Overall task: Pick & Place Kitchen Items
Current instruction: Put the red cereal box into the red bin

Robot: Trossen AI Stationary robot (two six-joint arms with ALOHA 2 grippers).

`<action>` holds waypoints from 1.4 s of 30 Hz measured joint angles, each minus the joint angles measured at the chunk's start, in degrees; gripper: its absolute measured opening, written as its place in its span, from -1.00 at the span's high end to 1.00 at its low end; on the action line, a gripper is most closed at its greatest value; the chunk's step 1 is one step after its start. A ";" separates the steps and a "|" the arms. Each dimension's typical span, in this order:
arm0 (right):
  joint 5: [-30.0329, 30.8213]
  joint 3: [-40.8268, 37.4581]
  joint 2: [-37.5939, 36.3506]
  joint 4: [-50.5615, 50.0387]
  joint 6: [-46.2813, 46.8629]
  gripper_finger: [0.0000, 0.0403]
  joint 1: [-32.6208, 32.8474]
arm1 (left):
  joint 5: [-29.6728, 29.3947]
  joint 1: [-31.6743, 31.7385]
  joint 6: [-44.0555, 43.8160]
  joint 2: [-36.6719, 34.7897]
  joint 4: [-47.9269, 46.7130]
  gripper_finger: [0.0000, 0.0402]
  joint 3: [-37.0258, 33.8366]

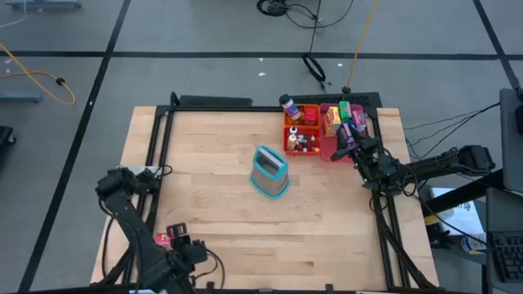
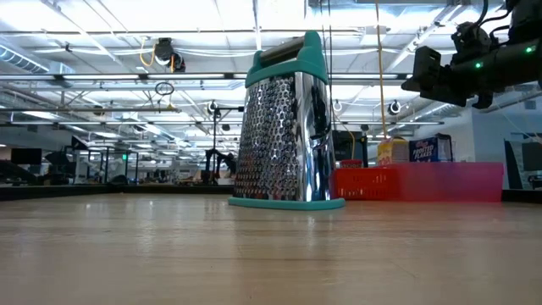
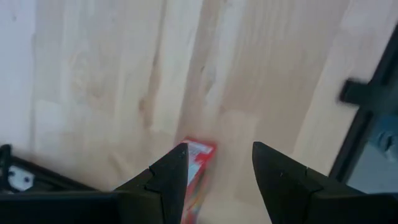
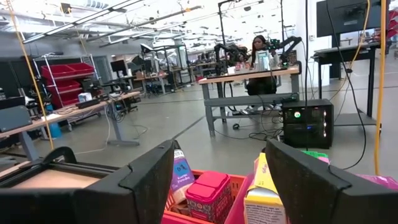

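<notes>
the left pincer [image 1: 181, 247] is hanging over the near left corner of the wooden worktop [image 1: 212, 204], its fingers [image 3: 171, 177] standing apart with nothing between them. a small red box [image 3: 198, 168] is lying flat on the wood just beside it, showing past one fingertip in the left wrist view and as a red patch [image 1: 163, 238] from above.

a metal box grater [image 1: 270, 171] with teal trim is standing upright near the middle of the worktop, well apart from the left arm.

farther back, toward the far right corner, an orange tray [image 1: 302, 131] and a pink tray [image 1: 331, 149] are sitting side by side and touching. the orange one is holding tiny spice bottles [image 1: 304, 142]; a bottle with a dark cap [image 1: 288, 104] is sitting at its far left edge. a yellow box [image 1: 331, 121] and a green box [image 1: 345, 107] are standing in the pink tray.

the right pincer [image 1: 353, 144] is hovering above the pink tray, its fingers [image 4: 149, 171] spread wide and empty, with a pink-lidded jar [image 4: 208, 193] and the yellow box [image 4: 264, 193] showing between them.
</notes>
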 joint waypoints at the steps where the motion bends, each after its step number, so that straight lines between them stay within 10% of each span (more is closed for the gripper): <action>1: 0.00 0.00 0.00 -0.04 0.00 -0.23 0.00 | 0.02 -0.28 -0.14 -1.02 -0.06 0.12 -1.22; 33: 0.17 0.00 0.02 -1.05 0.22 -0.22 0.00 | -3.88 -0.70 -2.15 -11.20 5.57 0.11 -12.68; 42: 0.20 0.00 0.00 -2.17 0.24 -0.23 0.00 | -3.75 -1.00 -2.66 -11.20 1.13 -0.32 -12.68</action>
